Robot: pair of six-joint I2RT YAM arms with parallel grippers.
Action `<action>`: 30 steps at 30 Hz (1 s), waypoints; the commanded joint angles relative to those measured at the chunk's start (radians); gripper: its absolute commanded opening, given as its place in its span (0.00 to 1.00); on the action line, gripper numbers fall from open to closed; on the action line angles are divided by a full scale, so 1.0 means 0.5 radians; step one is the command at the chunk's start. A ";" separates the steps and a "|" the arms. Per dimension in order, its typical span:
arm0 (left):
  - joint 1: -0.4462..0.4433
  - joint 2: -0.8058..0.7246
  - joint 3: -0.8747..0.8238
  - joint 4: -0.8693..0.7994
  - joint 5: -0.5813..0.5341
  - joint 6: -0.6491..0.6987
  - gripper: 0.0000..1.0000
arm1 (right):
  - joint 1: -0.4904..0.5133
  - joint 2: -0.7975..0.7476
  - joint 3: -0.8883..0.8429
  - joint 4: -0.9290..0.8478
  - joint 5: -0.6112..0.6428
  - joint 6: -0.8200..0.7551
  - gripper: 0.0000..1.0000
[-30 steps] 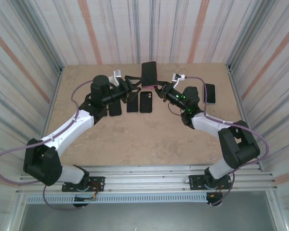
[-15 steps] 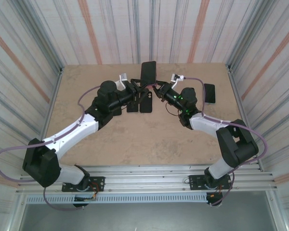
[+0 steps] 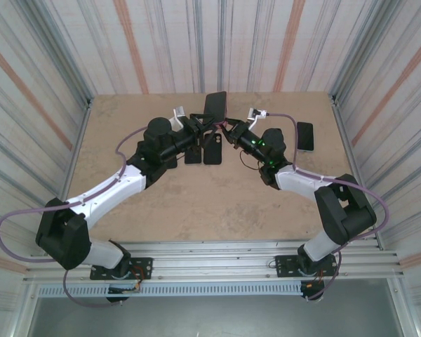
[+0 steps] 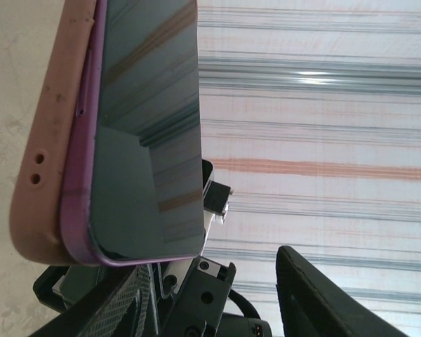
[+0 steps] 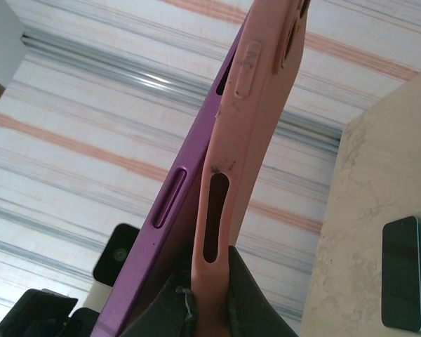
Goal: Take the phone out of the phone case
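Note:
The purple phone (image 3: pixel 215 105) stands upright above the back of the table, still in its pink phone case (image 5: pixel 249 140). My right gripper (image 3: pixel 229 129) is shut on the case's lower edge, which is pinched between its fingers (image 5: pixel 256 298). The phone's purple side (image 5: pixel 175 210) has lifted away from the case there. In the left wrist view the phone's dark screen (image 4: pixel 147 133) faces me, with the case (image 4: pixel 49 140) behind it. My left gripper (image 3: pixel 203 126) is open at the phone's lower corner, and its right finger (image 4: pixel 323 298) stands apart from the glass.
Two dark phones (image 3: pixel 194 152) (image 3: pixel 212 149) lie flat on the tan table (image 3: pixel 196 203) under the grippers, and another (image 3: pixel 305 135) lies at the right edge. A teal phone (image 5: pixel 405 272) shows on the table in the right wrist view. Striped walls enclose the table.
My left arm has swung right and up to the held phone, and its jaws have narrowed. The right gripper and phone shifted only slightly.

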 commanded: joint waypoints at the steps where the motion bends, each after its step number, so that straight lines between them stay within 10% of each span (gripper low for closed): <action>1: -0.012 0.000 -0.008 0.066 -0.113 -0.015 0.50 | 0.037 -0.092 0.061 0.178 0.038 -0.118 0.03; 30: -0.124 0.141 0.205 0.206 -0.498 -0.163 0.07 | 0.124 -0.132 -0.142 0.318 0.335 -0.177 0.03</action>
